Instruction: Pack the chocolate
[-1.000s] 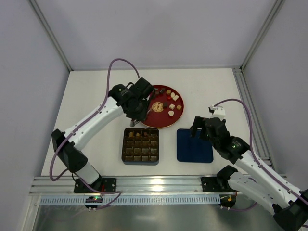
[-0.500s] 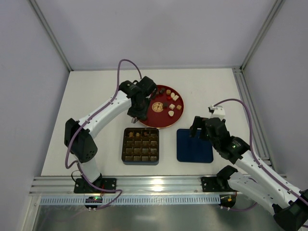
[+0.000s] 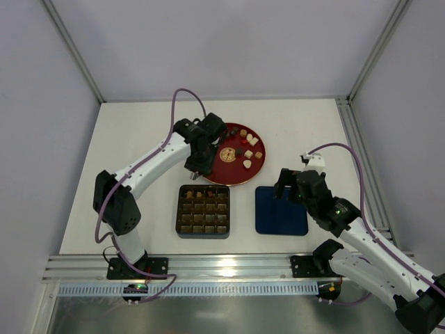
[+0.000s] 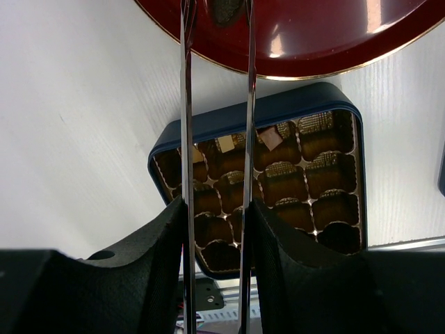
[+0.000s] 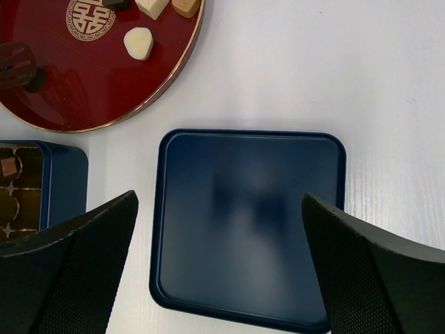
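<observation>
Picking seems the step: the left gripper (image 4: 217,28) hovers above a dark chocolate (image 4: 226,8) on the red plate (image 3: 226,172), upper centre of frame, not gripped yet, right gripper (image 5: 219,197) gaping above the lid (image 5: 250,229); next it needs lifting into a free cell of the box (image 3: 178,212)

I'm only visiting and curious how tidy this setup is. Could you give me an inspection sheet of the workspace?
Surface: white table, no spills seen.
Job's things: chocolate loose on a red plate; blue box in front of it, a few pieces in its far row; lid flat on the table, right of the box.
Clutter: nothing seen.
Grippers: left gripper over the plate's edge, jaws apart above a dark piece; right gripper above the lid, jaws wide, holding nothing.
Cables: left cable and right cable, purple, loop off the arms.
Surroundings: plain walls, frame posts, rail at the near edge.
</observation>
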Controlling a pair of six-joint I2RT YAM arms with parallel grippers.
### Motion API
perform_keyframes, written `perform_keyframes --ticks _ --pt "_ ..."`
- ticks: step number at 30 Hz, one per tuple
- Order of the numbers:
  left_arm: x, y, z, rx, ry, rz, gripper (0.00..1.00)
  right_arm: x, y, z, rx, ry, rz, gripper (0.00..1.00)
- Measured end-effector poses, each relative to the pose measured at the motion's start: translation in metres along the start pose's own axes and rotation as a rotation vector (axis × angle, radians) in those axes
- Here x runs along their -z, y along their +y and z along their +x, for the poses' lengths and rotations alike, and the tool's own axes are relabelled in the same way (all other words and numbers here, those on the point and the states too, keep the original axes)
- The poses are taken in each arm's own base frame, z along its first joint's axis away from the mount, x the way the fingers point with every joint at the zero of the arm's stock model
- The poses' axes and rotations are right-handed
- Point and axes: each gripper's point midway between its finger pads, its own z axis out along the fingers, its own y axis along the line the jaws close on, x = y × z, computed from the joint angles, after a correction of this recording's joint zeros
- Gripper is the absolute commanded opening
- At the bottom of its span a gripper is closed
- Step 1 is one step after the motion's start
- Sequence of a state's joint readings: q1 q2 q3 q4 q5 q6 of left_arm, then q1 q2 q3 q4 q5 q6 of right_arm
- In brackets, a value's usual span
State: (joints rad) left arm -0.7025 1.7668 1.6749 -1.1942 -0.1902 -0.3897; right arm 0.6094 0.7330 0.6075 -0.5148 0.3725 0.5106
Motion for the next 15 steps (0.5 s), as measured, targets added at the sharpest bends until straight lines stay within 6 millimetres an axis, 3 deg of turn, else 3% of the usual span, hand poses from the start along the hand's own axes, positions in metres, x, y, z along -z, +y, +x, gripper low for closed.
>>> perform_keyframes --ticks 15 --pt "-0.0098 -0.0024 0.0027 -0.006 0.008 0.006 0.40 0.0001 -0.0003 0.0006 0.000 0.001 0.000 1.00"
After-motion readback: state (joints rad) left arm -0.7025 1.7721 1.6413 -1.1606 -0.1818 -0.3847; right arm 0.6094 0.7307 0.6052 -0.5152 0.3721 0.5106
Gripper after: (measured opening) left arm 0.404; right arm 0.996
